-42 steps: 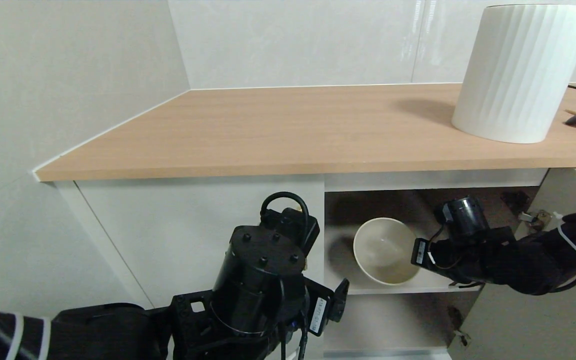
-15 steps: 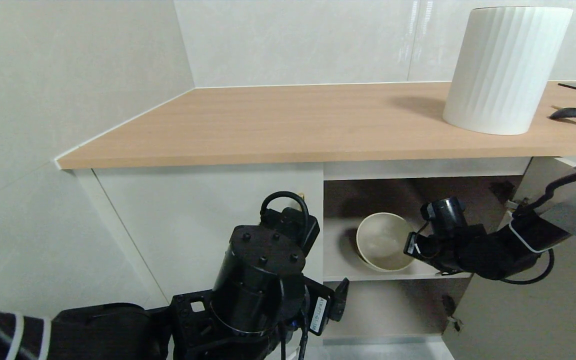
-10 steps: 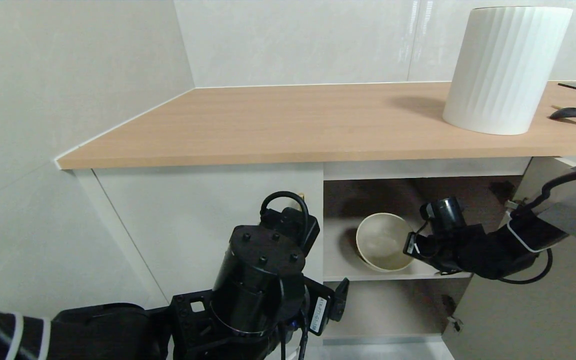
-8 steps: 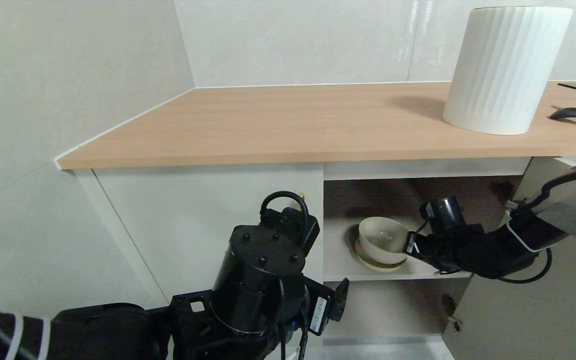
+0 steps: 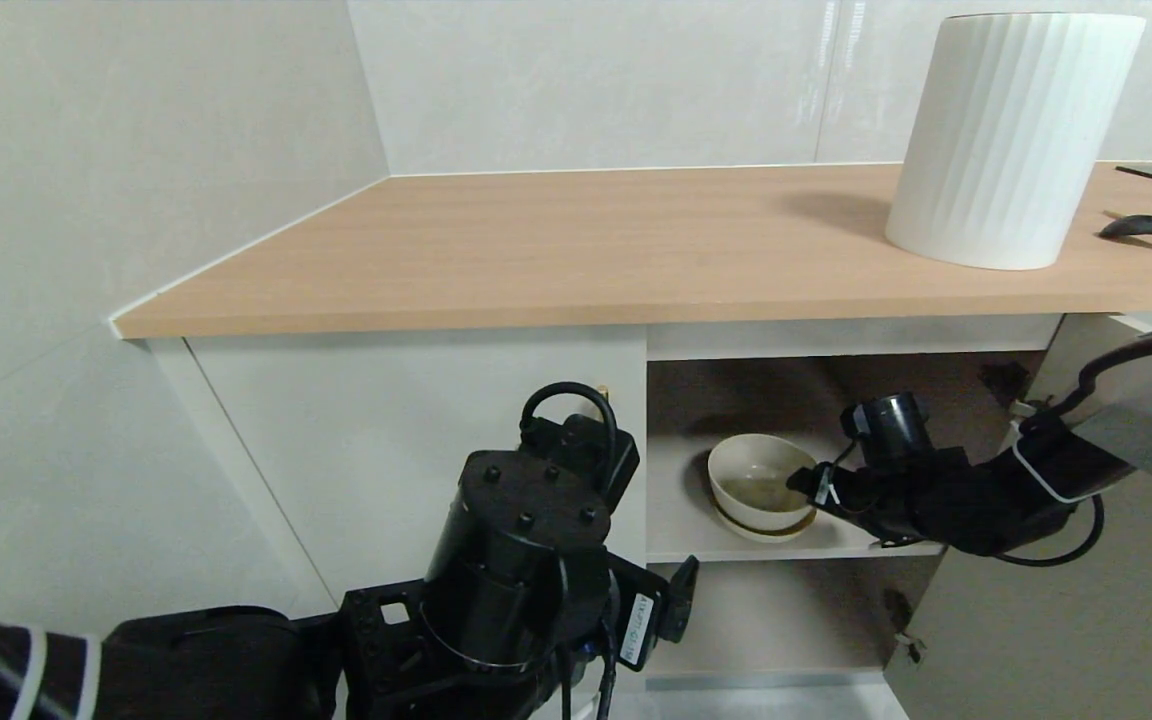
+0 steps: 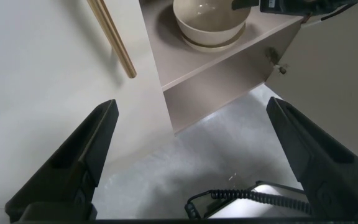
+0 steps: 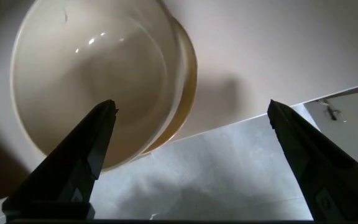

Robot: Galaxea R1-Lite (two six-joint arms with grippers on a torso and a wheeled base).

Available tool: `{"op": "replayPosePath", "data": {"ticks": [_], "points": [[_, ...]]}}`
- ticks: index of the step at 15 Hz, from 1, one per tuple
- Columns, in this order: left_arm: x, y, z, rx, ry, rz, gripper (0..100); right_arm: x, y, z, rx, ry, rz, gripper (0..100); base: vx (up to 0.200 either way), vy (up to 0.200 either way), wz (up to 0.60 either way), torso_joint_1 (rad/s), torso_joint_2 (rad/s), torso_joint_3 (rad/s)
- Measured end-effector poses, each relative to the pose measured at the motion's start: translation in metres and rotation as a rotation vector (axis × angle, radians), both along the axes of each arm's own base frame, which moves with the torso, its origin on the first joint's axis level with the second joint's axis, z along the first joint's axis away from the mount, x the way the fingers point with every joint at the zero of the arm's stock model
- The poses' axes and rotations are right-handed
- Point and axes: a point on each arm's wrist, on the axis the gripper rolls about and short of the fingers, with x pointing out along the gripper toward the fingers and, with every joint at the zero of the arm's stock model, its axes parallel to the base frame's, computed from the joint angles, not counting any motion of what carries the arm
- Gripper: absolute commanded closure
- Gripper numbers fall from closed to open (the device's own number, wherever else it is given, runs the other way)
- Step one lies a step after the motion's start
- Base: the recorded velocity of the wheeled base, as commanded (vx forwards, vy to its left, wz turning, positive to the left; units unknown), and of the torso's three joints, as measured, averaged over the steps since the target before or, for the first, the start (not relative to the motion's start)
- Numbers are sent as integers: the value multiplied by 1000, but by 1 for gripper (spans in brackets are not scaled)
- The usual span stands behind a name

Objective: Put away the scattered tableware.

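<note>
Bowl [image 5: 754,478] is sitting nested in a lower dish [image 5: 768,526] near the shelf's [image 5: 681,532] front edge, the right gripper [image 5: 801,485] hanging beside its rim, fingers [image 7: 73,162] spread apart. Backing out crookedly is probably risking a snagged rim and a toppled stack.

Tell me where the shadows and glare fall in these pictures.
Head view: the canister throws a soft shadow leftward on the counter, and the cupboard around the bowl is dim. Right wrist view: small glints on the bowl's inner wall, its shadow on the shelf beside it. Left wrist view: a pale sheen on the floor.
</note>
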Motion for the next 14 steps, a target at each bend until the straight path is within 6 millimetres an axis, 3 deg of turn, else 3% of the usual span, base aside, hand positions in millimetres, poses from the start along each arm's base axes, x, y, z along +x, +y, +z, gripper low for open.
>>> {"op": "replayPosePath", "data": {"ticks": [4,7,11,14], "points": [[0,0,0,-1,0,1,0,-9,0,8,-6,-5,-1,0,0,0,0,0,0,0],[0,0,0,-3,2,2,0,-43,3,20,-4,15,49,0,0,0,0,0,0,0],[1,0,-1,-3,3,5,0,-97,13,43,35,23,191,0,-200,0,0,6,1,0],[0,-1,-2,0,5,2,0,-111,18,57,52,-14,232,0,-200,0,0,-2,5,9]]}}
